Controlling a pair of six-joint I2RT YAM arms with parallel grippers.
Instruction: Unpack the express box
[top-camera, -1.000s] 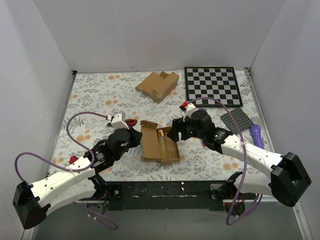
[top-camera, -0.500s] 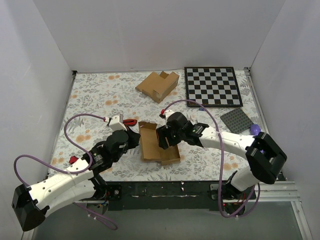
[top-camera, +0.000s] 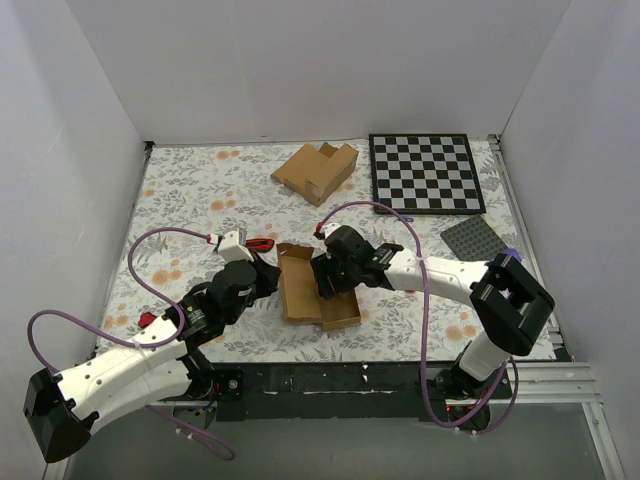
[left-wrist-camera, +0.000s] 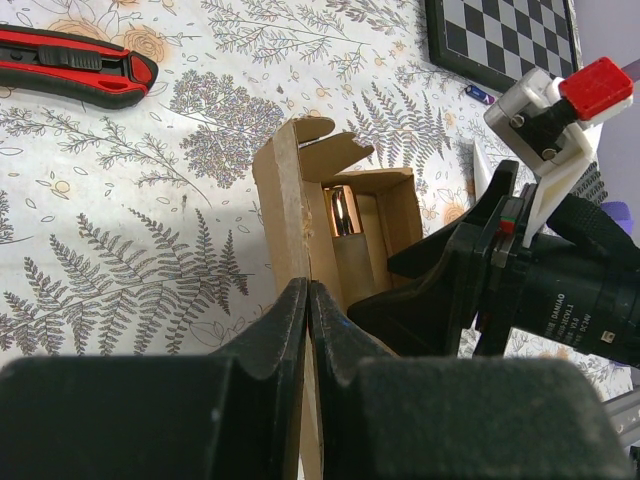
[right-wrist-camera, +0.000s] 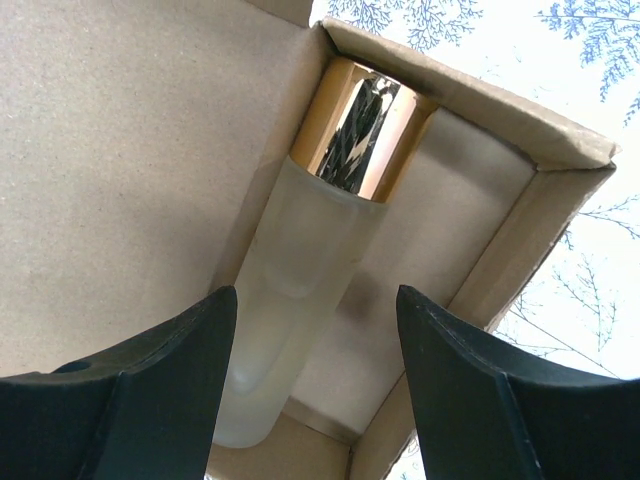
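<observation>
The express box (top-camera: 298, 290) is plain brown cardboard outside and lighter tan within, where a frosted white bottle (right-wrist-camera: 285, 290) shows a mirror-bright gold cap (right-wrist-camera: 362, 130). Beneath the box the tablecloth (top-camera: 190, 190) is white, printed with grey ferns and scattered orange blossoms. Behind the express box a larger box (top-camera: 316, 170) is the same brown, to the box's far right are a black-and-white checked chessboard (top-camera: 425, 172) and a grey studded plate (top-camera: 478, 238), to its left a red-and-black knife (left-wrist-camera: 70, 65), and on either side of it the left arm (top-camera: 120, 370) and right arm (top-camera: 450, 278) are white with black joints and purple cables (top-camera: 365, 205).
</observation>
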